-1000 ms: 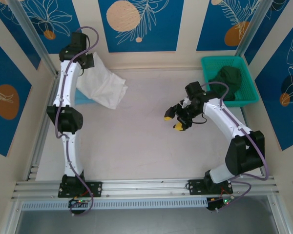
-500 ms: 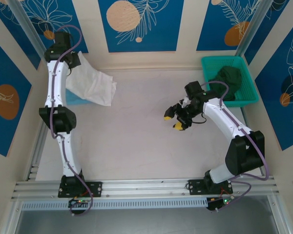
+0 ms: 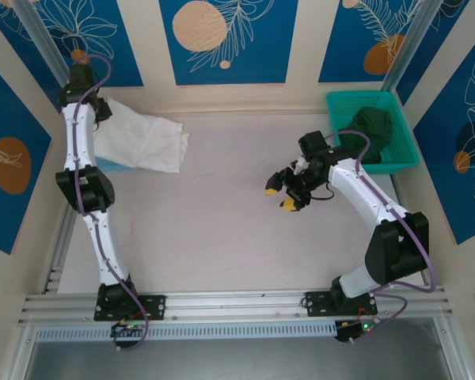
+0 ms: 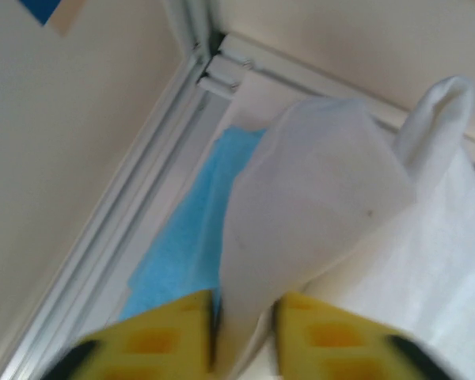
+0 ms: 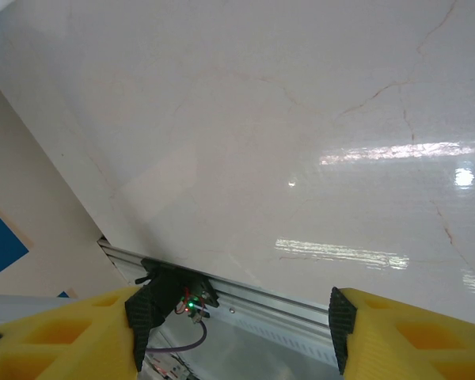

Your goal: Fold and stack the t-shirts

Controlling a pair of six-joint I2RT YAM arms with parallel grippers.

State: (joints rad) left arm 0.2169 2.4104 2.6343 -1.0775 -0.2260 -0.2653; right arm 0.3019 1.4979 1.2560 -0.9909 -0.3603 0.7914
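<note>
A teal basket (image 3: 405, 150) sits at the table's far right corner, holding a bundled dark green cloth (image 3: 370, 125). At the far left corner, the white t-shirt (image 3: 146, 138) lies rumpled over the light-blue t-shirt (image 3: 109, 164), which peeks out along the aluminium frame rail (image 4: 142, 182). The left gripper (image 4: 244, 342) has a raised fold of the white shirt between its narrowly parted fingers; I cannot tell whether it pinches it. The right gripper (image 3: 281, 197) hangs partly open and empty above bare table (image 3: 214, 222), near the basket.
</note>
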